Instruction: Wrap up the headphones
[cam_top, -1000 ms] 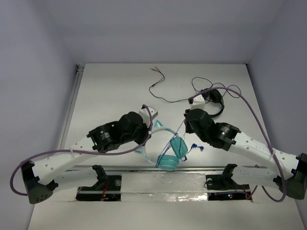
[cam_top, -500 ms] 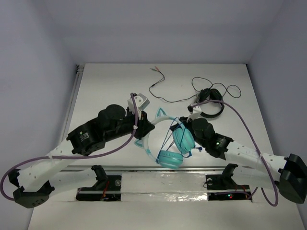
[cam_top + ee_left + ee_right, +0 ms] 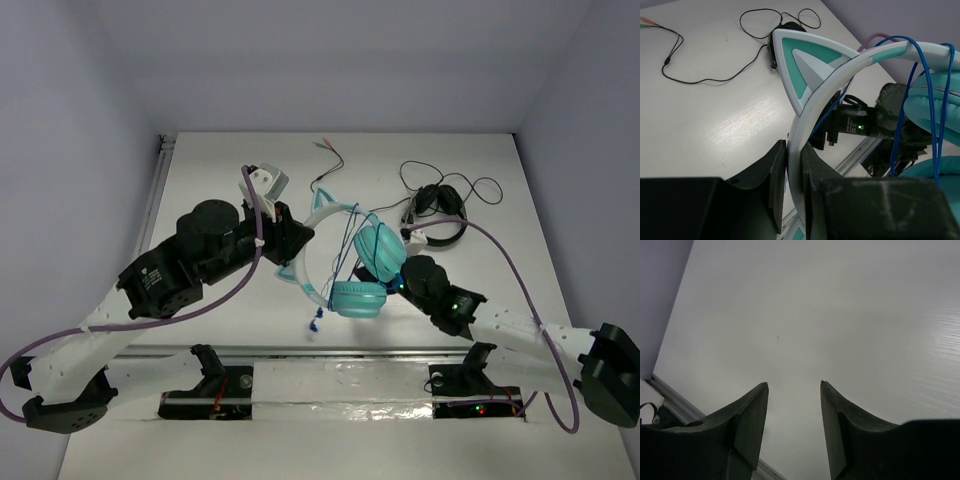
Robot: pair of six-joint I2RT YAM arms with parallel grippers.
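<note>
While the left gripper (image 3: 794,172) clamps the pale headband, the headphones (image 3: 378,248) hang held up over the near middle of the table (image 3: 210,165).
Cat-ear point stands up just beside the closed jaws. Both teal cups sit right of the grip. The thin blue cable (image 3: 932,100) loops over band and cups, its end dangling toward the near edge. Right gripper (image 3: 792,410) is just right of the cups, jaws apart, nothing between them, bare tabletop in its view. Black headphones (image 3: 440,218) lie far right; their black cable (image 3: 335,185) trails left toward the far middle.
</note>
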